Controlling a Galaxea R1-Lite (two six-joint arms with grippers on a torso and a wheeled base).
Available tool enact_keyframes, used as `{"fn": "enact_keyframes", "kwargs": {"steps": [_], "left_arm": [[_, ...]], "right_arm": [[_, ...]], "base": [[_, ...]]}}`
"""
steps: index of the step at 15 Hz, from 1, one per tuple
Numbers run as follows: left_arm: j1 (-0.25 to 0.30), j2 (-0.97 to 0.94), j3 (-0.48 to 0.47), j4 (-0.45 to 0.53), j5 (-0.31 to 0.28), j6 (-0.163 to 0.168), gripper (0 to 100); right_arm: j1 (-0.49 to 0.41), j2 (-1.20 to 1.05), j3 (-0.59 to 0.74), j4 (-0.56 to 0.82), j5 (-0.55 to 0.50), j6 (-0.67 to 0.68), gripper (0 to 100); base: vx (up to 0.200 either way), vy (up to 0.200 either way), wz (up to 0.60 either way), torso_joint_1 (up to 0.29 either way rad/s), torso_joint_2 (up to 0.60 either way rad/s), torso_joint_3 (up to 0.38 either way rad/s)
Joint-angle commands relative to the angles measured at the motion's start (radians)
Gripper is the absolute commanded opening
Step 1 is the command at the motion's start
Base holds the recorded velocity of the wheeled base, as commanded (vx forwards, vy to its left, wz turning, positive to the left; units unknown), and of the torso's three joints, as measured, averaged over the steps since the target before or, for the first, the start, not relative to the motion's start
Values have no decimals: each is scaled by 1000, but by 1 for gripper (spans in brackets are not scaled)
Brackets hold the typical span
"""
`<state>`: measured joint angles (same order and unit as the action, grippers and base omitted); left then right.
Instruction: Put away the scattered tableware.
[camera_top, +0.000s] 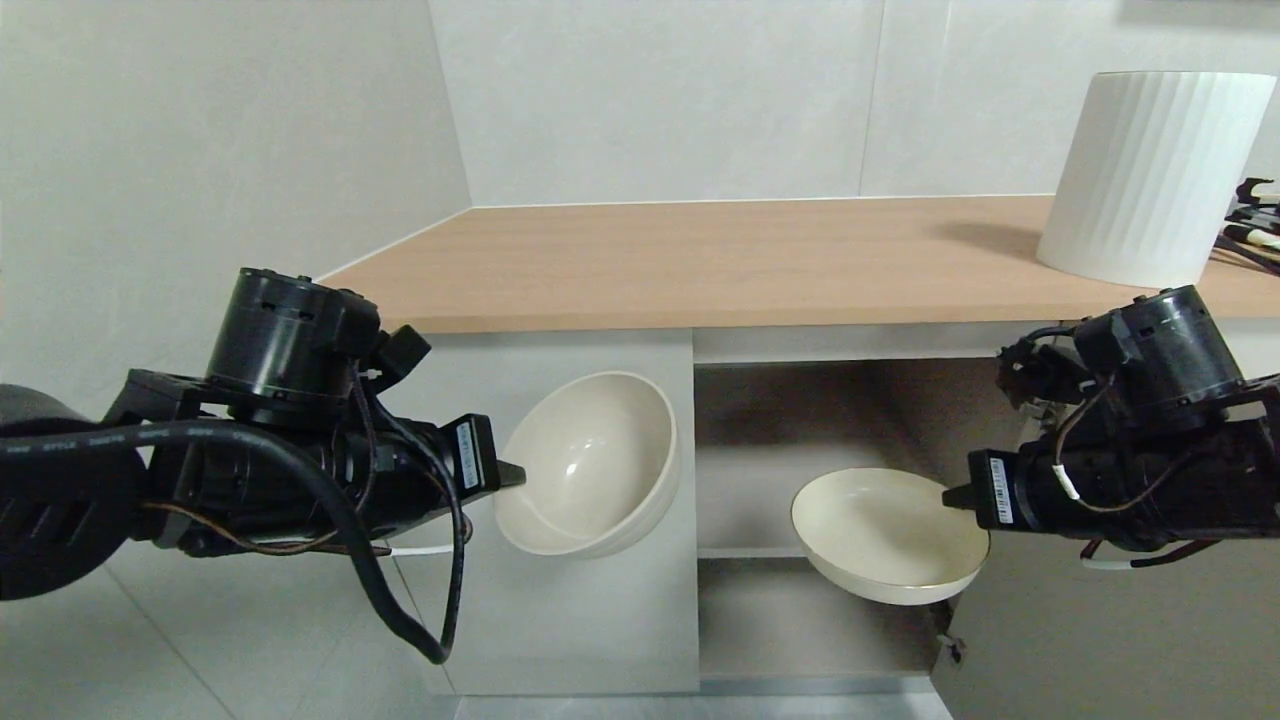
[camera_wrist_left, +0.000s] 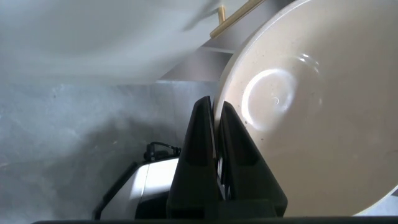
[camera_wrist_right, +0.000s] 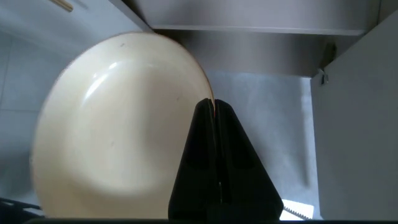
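1. The deep bowl (camera_top: 590, 465) is cream-coloured and is carried clear of any support. It is gripped at its rim and extends forward from the tips of the left end effector (camera_top: 515, 475). It is tilted steeply on its side, with the opening turned up and back toward the head camera.
2. The left end effector (camera_wrist_left: 216, 124) is closed almost fully. Its two black fingers (camera_wrist_left: 202, 143) pinch the rim of the deep bowl (camera_wrist_left: 311, 112), one on the inside and one on the outside.
3. The shallow bowl (camera_top: 885, 535) is also cream-coloured and is also carried off any support. It extends forward from the tips of the right end effector (camera_top: 950, 492), is close to level, and has its opening facing up.
4. The right end effector (camera_wrist_right: 213, 109) is closed nearly flat on the rim of the shallow bowl (camera_wrist_right: 118, 124).
5. The two bowls are near each other but do not touch.
6. Beyond the left end effector, the deep bowl hangs before a closed cabinet front (camera_top: 560, 620).
7. Beyond the right end effector, the shallow bowl hangs at the open compartment (camera_top: 800, 420), near the level of its shelf (camera_top: 740, 552). Whether it is inside cannot be determined.
8. Above both end effectors lies the wooden surface (camera_top: 750, 260). It carries a ribbed white container (camera_top: 1150, 180), with dark utensils (camera_top: 1255, 225) just beside it.
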<state>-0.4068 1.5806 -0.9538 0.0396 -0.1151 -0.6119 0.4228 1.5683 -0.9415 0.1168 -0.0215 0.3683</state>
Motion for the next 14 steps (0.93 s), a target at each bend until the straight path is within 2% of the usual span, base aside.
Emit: {"fn": "enact_keyframes", "kwargs": {"steps": [1,6,8,10,14], "left_arm": [[-1,1,0,0,0,0,0],[-1,2,0,0,0,0,0],[-1,5,0,0,-1,0,0],[-1,5,0,0,-1,0,0],[-3,19,0,0,-1,0,0]], "right_arm": [[1,6,1,-5,0,0,0],[2,75,0,-62,0,0,0],[4,214,-7,-120,0,4,0],[-12,357,-7,-252,-15,12,0],[-36,596,-19,-514,-132,40,0]], "base": [[0,0,0,0,0,0],[0,0,0,0,0,0],[0,0,0,0,0,0],[0,0,0,0,0,0],[0,0,0,0,0,0]]}}
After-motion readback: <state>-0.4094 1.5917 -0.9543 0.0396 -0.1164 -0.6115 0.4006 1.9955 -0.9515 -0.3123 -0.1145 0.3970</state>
